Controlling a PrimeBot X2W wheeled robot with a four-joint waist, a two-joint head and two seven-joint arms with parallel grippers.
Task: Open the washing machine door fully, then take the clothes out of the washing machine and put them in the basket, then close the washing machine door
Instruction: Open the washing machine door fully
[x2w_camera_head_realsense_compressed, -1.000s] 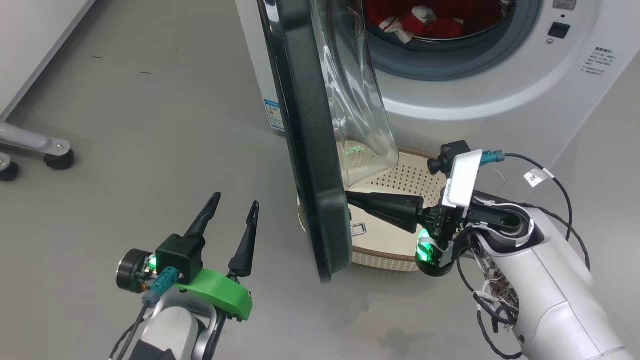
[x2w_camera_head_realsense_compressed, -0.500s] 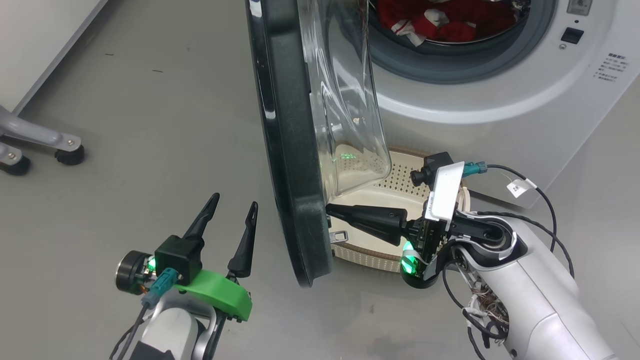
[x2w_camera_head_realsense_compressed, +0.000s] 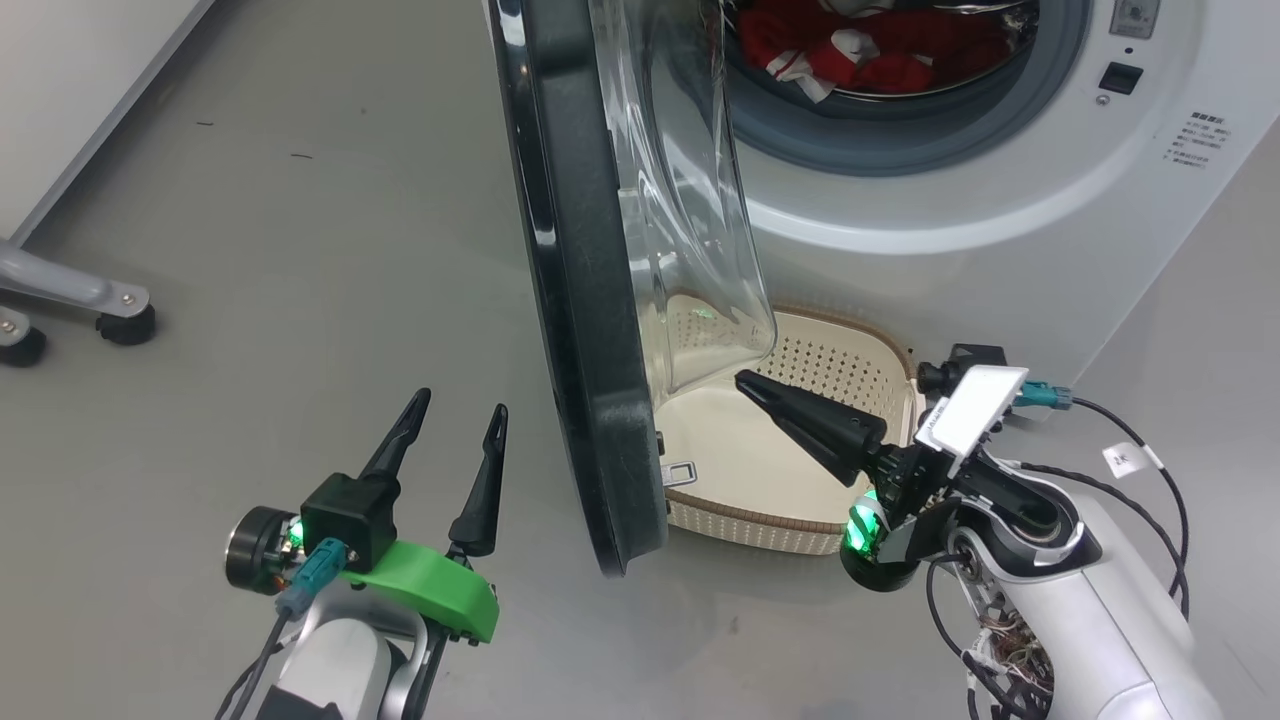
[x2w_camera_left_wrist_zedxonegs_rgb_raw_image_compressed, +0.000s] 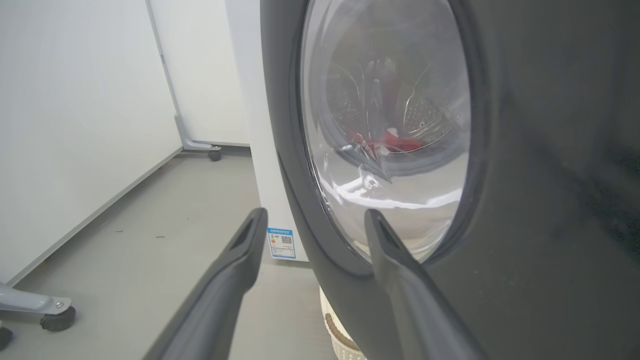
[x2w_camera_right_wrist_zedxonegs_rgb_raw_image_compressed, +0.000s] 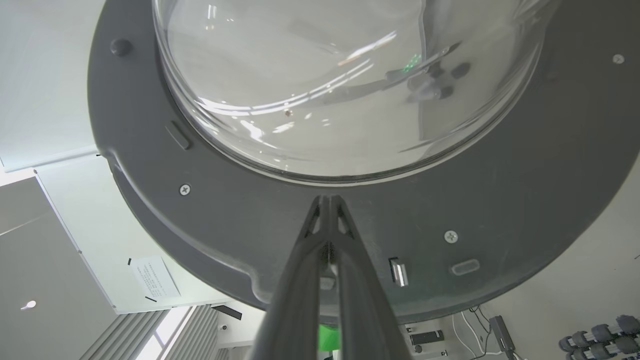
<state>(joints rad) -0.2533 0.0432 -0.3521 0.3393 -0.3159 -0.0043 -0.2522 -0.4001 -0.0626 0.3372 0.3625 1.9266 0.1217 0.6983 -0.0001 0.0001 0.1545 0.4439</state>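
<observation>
The washing machine door (x2w_camera_head_realsense_compressed: 585, 300) stands edge-on and swung well out from the white washing machine (x2w_camera_head_realsense_compressed: 1000, 200); its glass bowl (x2w_camera_head_realsense_compressed: 700, 250) bulges right. Red clothes (x2w_camera_head_realsense_compressed: 860, 50) lie in the drum, also seen through the glass as clothes (x2w_camera_left_wrist_zedxonegs_rgb_raw_image_compressed: 385, 142). The cream basket (x2w_camera_head_realsense_compressed: 760, 515) sits on the floor below the opening. My right gripper (x2w_camera_head_realsense_compressed: 742, 378) is shut and empty above the basket, pointing at the door's inner frame (x2w_camera_right_wrist_zedxonegs_rgb_raw_image_compressed: 225, 215) just under the bowl, a little off it. My left gripper (x2w_camera_head_realsense_compressed: 462, 403) hangs open left of the door, facing its outer side (x2w_camera_left_wrist_zedxonegs_rgb_raw_image_compressed: 525, 150).
A grey frame leg with a black caster (x2w_camera_head_realsense_compressed: 125, 325) stands on the floor at the far left. A white wall panel (x2w_camera_left_wrist_zedxonegs_rgb_raw_image_compressed: 75, 125) runs along the left. Open grey floor (x2w_camera_head_realsense_compressed: 300, 250) lies left of the door. A blue sticker (x2w_camera_left_wrist_zedxonegs_rgb_raw_image_compressed: 281, 242) marks the machine's side.
The door has swung a little wider. My shut right gripper, which pressed on the door's inner frame, has drawn back to the right, off it. The left gripper has held still.
</observation>
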